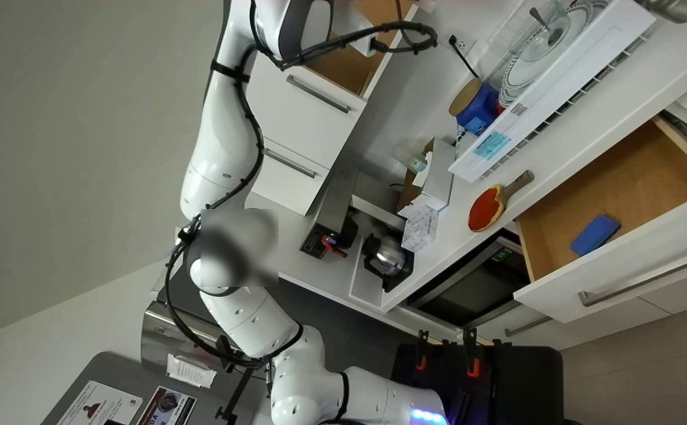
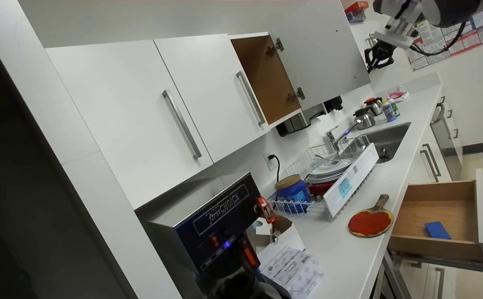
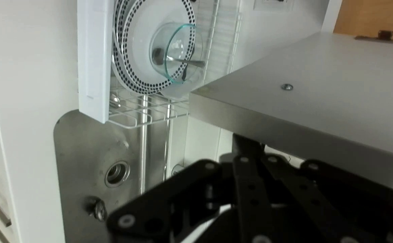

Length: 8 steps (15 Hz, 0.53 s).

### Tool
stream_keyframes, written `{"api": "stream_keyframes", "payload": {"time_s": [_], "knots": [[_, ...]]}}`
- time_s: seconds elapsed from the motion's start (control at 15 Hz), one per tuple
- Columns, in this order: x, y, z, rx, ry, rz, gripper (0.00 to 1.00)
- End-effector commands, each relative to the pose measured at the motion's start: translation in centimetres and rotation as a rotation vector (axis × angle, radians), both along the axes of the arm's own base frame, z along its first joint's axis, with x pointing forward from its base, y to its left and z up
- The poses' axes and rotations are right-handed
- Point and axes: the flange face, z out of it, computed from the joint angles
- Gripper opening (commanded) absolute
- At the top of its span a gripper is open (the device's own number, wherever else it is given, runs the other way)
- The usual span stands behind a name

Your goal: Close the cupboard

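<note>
The white cupboard stands open on the wall; its bare brown inside shows in an exterior view, and partly behind the arm in an exterior view. Its flat door is swung wide out on two hinges. In the wrist view the door juts in from the right, its edge just ahead of the jaws. My gripper is beside the door's free edge, on its outer side. The jaws look shut with nothing between them; the door edge partly hides the fingertips. I cannot tell whether they touch the door.
A dish rack with plates and a glass bowl stands on the counter below, by the sink. A drawer with a blue object stands pulled out. Closed cabinet doors adjoin the open cupboard. A coffee machine stands nearer.
</note>
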Motion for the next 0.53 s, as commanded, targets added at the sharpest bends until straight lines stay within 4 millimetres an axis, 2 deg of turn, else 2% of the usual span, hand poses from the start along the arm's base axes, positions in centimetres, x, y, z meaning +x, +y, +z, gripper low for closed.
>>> {"api": "stream_keyframes", "payload": {"time_s": [0.0,0.2,0.47], "knots": [[0.4,2.4,0.6,0.049,-0.011,0.126,0.00],[0.1,4.0,1.1,0.056,-0.018,0.222,0.00],[1.3,8.5,1.5,0.103,-0.063,0.367,0.00]]}}
